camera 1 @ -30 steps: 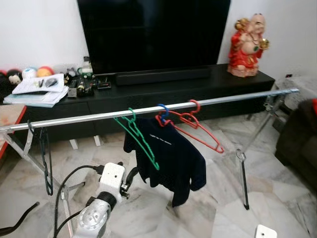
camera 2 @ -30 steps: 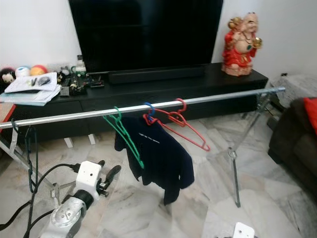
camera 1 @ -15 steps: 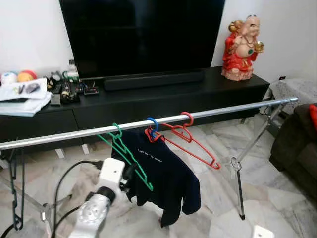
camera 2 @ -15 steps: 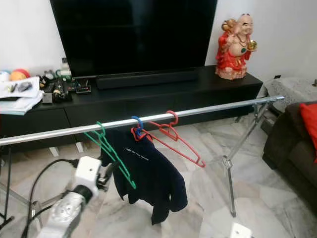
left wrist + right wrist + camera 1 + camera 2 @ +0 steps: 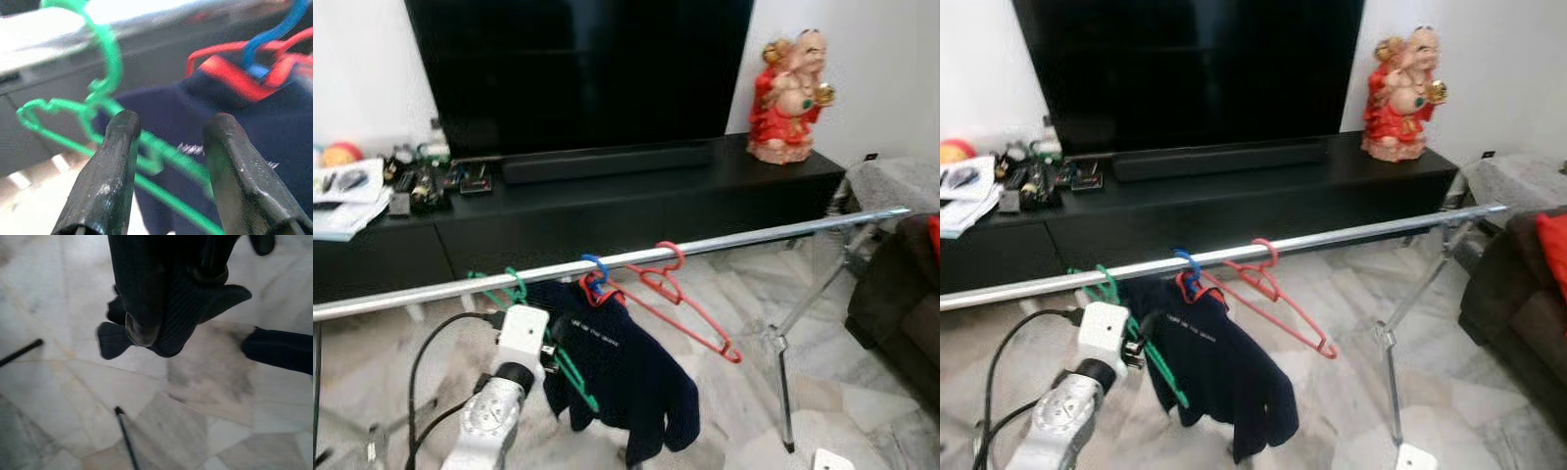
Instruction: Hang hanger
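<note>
Between left gripper (image 5: 168, 147) fingers: green hanger (image 5: 105, 105)

Left end of rail (image 5: 607, 260) cut off at frame edge, 9 o'clock; green hanger (image 5: 570, 367) lower arm partly hidden behind left arm's white wrist (image 5: 522, 338). Right wrist view: 2 fingers (image 5: 142, 289) dark, blurred; gap not readable against dark cloth (image 5: 195, 308).

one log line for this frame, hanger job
stage: hanging | green hanger: hook on rail | left gripper: open, fingers straddle hanger | right gripper: idle over floor | navy shirt: hung alongside
</note>
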### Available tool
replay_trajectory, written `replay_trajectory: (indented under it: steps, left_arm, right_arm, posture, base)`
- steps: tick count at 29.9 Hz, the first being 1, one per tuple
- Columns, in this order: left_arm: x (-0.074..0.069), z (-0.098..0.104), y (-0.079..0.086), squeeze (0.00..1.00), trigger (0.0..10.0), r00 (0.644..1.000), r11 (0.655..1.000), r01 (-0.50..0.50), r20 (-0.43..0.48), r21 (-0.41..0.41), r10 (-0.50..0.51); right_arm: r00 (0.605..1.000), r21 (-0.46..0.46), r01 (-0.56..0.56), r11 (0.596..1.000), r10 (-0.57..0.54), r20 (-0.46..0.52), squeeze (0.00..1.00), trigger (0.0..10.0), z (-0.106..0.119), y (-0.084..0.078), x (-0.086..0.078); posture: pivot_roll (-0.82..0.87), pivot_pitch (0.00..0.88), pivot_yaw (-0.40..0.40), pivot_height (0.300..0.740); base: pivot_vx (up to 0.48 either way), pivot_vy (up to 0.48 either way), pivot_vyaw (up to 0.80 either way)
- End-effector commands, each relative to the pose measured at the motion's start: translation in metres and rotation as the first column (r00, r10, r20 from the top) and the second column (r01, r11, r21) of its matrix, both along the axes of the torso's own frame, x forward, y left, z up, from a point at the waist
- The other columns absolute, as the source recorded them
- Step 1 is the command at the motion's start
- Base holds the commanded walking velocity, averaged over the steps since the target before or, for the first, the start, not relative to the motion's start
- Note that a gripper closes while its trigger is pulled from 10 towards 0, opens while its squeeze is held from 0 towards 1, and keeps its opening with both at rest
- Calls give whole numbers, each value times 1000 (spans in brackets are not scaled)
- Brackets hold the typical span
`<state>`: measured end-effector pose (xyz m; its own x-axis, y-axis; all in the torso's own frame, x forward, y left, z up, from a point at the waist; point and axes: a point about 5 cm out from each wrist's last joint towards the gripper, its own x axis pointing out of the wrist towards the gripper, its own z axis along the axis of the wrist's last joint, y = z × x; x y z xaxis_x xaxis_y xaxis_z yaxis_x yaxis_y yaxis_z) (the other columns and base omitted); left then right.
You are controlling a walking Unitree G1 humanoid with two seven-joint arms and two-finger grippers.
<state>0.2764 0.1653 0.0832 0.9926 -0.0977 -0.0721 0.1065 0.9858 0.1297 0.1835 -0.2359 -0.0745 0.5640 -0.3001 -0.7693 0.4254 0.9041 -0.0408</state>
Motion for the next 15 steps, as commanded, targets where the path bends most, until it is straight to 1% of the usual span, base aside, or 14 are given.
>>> replay_trajectory:
  steps: [1,5,6,8,9,10,11,13,14,15]
  left_arm:
    - [1,9,-4,0,10000,1000,1000,4,15,-20,-4]
    - [4,15,-6,0,10000,1000,1000,-2,-8,-25,2]
    - [9,19,-5,0,10000,999,998,-33,-43,-51,30]
    - [11,21,-5,0,10000,997,997,-45,-58,-66,41]
    - [17,28,-4,0,10000,995,995,-68,-81,-73,62]
    - [19,30,-3,0,10000,994,995,-76,-88,-67,70]
    - [23,33,0,0,10000,988,992,-116,-106,-40,111]
    - [25,33,1,0,10000,986,991,-129,-113,-38,124]
    - [28,34,6,141,10000,970,980,-196,-153,-34,189]
    - [29,35,7,141,10000,966,977,-206,-170,-48,196]
  right_arm:
    - [1000,-14,1,1000,-2,-11,0,10000,0,-6,-4]
    - [1000,-16,-3,1000,3,-16,0,10000,-1,-6,-5]
    - [1000,-19,-16,1000,15,-22,0,10000,-1,-6,-5]
    - [999,-20,-22,1000,21,-24,0,10000,-1,-6,-5]
    - [999,-19,-25,1000,25,-24,0,10000,-1,-5,-5]
    - [999,-18,-25,1000,24,-24,0,10000,-1,-5,-5]
    - [999,-18,-25,1000,25,-24,0,10000,-1,-5,-5]
    - [999,-18,-26,1000,26,-24,0,10000,-1,-5,-5]
    - [999,-20,-34,999,33,-25,0,10000,-1,-5,-4]
    - [999,-21,-37,999,37,-26,0,10000,-1,-5,-4]
  posture:
    - [159,0,-37,740]
    - [162,0,-42,740]
    - [160,0,-43,740]
    - [160,0,-43,740]
    - [159,0,-44,740]
    - [159,0,-44,740]
    - [158,0,-44,740]
    - [158,0,-44,740]
    - [160,0,-49,740]
    - [156,0,-49,740]
  base:
    - [0,0,0]
    - [0,0,0]
    - [0,0,0]
    - [0,0,0]
    - [0,0,0]
    - [0,0,0]
    - [0,0,0]
    - [0,0,0]
    - [0,0,0]
    - [0,0,0]
